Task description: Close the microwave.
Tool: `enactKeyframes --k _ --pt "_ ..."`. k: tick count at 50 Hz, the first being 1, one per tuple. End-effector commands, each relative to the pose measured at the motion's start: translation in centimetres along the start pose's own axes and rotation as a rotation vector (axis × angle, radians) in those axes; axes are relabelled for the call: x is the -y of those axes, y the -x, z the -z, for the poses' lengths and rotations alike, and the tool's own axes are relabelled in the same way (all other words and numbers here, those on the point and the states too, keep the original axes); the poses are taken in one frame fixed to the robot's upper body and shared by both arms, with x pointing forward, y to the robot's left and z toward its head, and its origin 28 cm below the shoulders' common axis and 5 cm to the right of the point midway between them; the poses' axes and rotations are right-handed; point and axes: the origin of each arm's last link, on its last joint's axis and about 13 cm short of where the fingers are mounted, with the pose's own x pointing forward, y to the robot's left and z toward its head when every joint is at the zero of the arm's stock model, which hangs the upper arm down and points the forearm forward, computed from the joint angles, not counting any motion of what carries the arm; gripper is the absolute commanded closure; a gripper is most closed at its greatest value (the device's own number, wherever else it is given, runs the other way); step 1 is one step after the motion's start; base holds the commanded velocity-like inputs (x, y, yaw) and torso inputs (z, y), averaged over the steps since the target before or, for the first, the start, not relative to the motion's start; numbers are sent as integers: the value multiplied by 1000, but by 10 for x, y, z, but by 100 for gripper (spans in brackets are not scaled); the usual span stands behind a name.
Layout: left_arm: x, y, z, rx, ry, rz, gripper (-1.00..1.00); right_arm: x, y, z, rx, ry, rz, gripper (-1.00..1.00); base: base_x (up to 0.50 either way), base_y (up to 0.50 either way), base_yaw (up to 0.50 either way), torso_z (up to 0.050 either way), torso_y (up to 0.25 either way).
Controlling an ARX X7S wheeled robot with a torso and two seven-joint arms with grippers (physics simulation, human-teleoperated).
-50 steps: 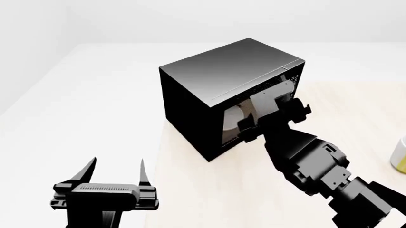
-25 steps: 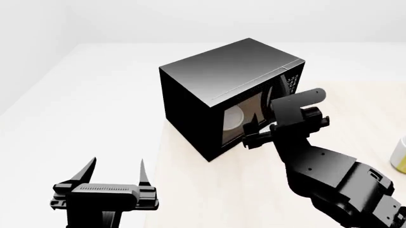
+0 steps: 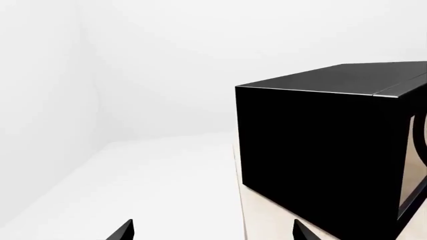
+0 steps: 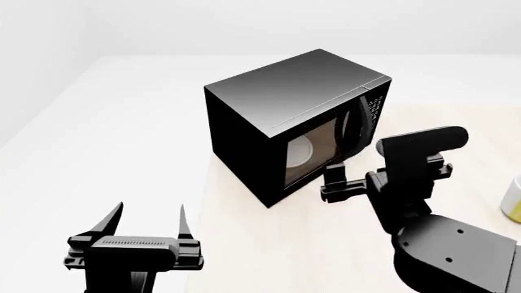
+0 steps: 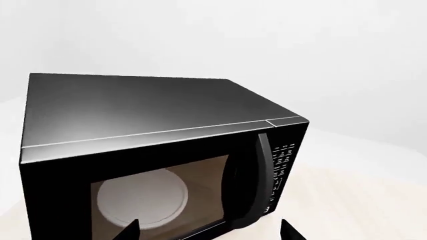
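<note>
The black microwave [image 4: 285, 97] stands on the light wooden table [image 4: 269, 244], and its windowed door [image 5: 167, 200] lies flush with its front. Through the window I see the white round plate [image 5: 141, 197]. The curved handle [image 5: 261, 175] and the button panel [image 5: 283, 160] are at the door's right side. My right gripper [image 4: 335, 185] hovers open a short way in front of the door, touching nothing; in its wrist view the right gripper [image 5: 208, 231] faces the window. My left gripper [image 4: 149, 213] hangs open at the near left, beside the table, and the left gripper [image 3: 212, 231] is empty in its own view.
A yellow-green object [image 4: 513, 200] stands at the right edge of the table. The table's left edge [image 3: 238, 200] runs just beside the microwave's side wall [image 3: 313, 155]. White floor [image 4: 106, 140] lies to the left.
My right gripper has drawn back from the microwave's front, toward me and to the right, uncovering the door and handle. The left arm has not moved.
</note>
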Motion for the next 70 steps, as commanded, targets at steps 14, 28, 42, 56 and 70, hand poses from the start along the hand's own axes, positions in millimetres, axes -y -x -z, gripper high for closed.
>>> enactKeyframes --k 14,28,42,56,70 --pt "0 1 0 0 0 0 -100 5 58 -10 121 -62 16 -100 0 0 0 0 0" --pt "1 0 0 0 -3 0 -100 8 79 -19 185 -72 19 -100 0 0 0 0 0" --pt "1 0 1 1 -4 0 -100 11 101 -23 234 -93 15 -100 0 0 0 0 0" --pt "1 0 -2 5 -2 -4 -100 12 128 -18 256 -145 30 -100 0 0 0 0 0" --pt "1 0 -2 8 -1 -4 -100 11 132 -14 288 -142 49 -100 0 0 0 0 0"
